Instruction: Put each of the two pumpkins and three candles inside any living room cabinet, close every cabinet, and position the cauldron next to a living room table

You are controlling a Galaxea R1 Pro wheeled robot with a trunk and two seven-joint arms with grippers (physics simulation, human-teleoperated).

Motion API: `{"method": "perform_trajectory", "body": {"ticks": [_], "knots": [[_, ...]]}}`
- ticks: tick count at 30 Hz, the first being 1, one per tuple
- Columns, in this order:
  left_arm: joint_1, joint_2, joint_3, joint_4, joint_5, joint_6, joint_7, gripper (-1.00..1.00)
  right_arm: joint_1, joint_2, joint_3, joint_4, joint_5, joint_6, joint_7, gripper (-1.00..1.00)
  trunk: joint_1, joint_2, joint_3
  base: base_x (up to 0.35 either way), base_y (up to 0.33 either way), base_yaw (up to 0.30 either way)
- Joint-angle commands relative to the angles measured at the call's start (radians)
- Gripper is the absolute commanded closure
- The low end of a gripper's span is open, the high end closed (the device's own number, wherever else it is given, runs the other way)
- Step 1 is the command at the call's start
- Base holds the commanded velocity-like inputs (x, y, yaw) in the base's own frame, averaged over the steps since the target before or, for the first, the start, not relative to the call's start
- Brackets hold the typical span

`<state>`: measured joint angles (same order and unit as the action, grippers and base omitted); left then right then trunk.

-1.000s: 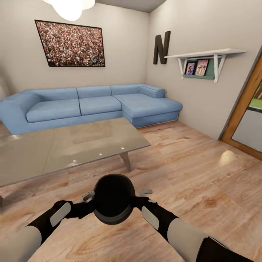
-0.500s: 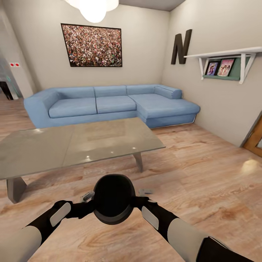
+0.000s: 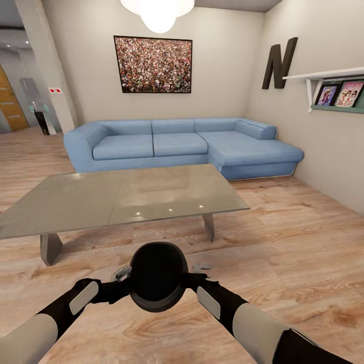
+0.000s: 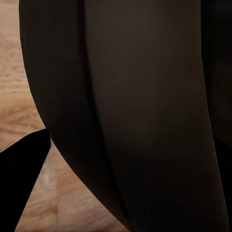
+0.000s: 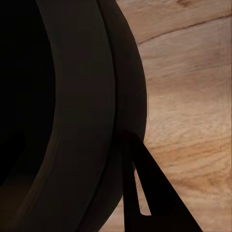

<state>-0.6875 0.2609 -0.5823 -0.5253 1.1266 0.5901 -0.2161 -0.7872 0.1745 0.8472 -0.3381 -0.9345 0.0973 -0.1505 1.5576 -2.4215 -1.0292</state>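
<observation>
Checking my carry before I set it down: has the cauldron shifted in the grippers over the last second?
No. The cauldron sits the same between the left gripper and right gripper; the camera swung, sliding the table rightward in view.

A blue L-shaped sofa (image 3: 187, 146) stands against the back wall, its chaise end running toward the right-hand wall. Above it hangs a black-framed picture (image 3: 154, 64) of a dense crowd, and a round white ceiling lamp (image 3: 157, 11) hangs in front of that. On the right wall — a large dark letter N (image 3: 279, 62), and beside it a white bracket shelf (image 3: 328, 83) with 2 small colourful pictures (image 3: 337, 94) propped beneath. Pale wood-plank floor (image 3: 298, 242) spreads throughout — at far left, an orange-brown door (image 3: 10, 103).
</observation>
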Motion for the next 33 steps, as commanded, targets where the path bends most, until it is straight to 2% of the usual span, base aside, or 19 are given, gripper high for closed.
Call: {"method": "perform_trajectory", "body": {"ticks": [1, 33], "knots": [[-0.001, 0.001, -0.001, 0.0, 0.001, 0.0, -0.003, 1.0, -0.002, 0.0, 0.007, -0.018, -0.003, 0.002, 0.038, 1.0, 0.0, -0.001, -0.001, 0.0, 0.0, 0.053], [-0.001, 0.002, -0.001, 0.0, 0.0, 0.0, -0.003, 1.0, -0.002, 0.0, 0.006, -0.018, -0.003, 0.004, 0.039, 1.0, 0.0, -0.001, -0.001, 0.01, 0.0, 0.003]]}}
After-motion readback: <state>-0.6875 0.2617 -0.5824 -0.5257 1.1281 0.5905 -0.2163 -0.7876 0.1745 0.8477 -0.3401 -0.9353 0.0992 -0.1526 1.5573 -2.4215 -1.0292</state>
